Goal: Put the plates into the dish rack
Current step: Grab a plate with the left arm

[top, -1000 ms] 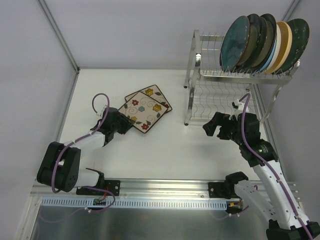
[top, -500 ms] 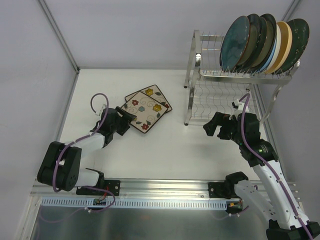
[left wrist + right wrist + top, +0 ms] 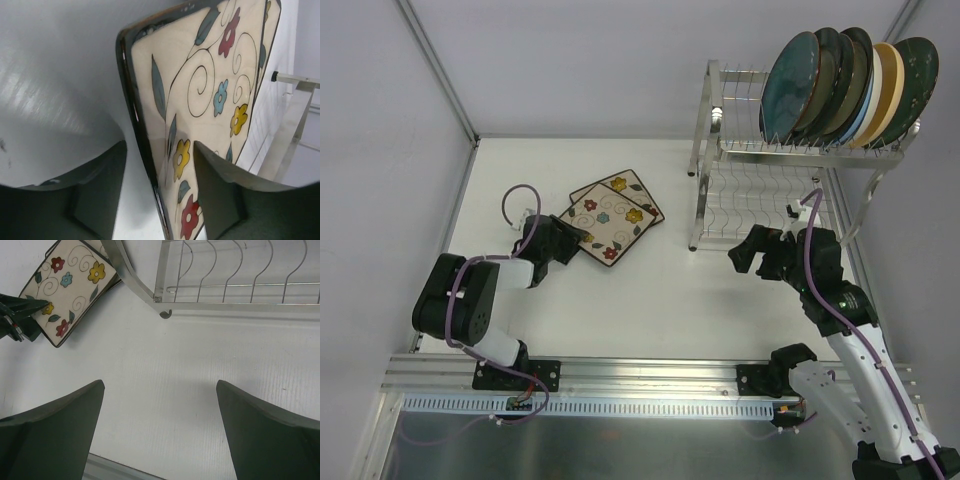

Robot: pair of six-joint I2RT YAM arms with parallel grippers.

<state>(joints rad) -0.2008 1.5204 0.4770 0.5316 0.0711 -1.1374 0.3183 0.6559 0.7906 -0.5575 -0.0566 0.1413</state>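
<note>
Left fingers (image 3: 90,200): spread, and there they are, one on each side of the dark rim of the top square plate, partway along its near left edge. A sliver of gap shows on the outer side, so I see no pinch.
Right fingers (image 3: 50,435): wide apart, with nothing between them but bare table (image 3: 650,300).
Left gripper (image 3: 563,243): down low, its nose at the edge of the square stack, with the arm folded in close behind it.
Right gripper (image 3: 752,262): hanging above the table just in front of the rack's lower shelf, looking down, holding nothing.
Square plates (image 3: 605,222): two of them, cream with red, blue and yellow flowers and dark rims. One lies on the other, a little askew, on the table left of the rack and well apart from it. The wrist view shows the top one up close, its rim running between the fingers.
Round plates (image 3: 790,85): about eight by my count, standing on edge in the upper shelf, packed tight and leaning. From left to right they are teal, about four dark ones, pale blue, tan and a dark green speckled one.
Rack (image 3: 720,150): one, silver wire with two shelves, at the back right of the table. All the round plates sit in its top shelf.
Tally: about eight plates racked, two on the table.
</note>
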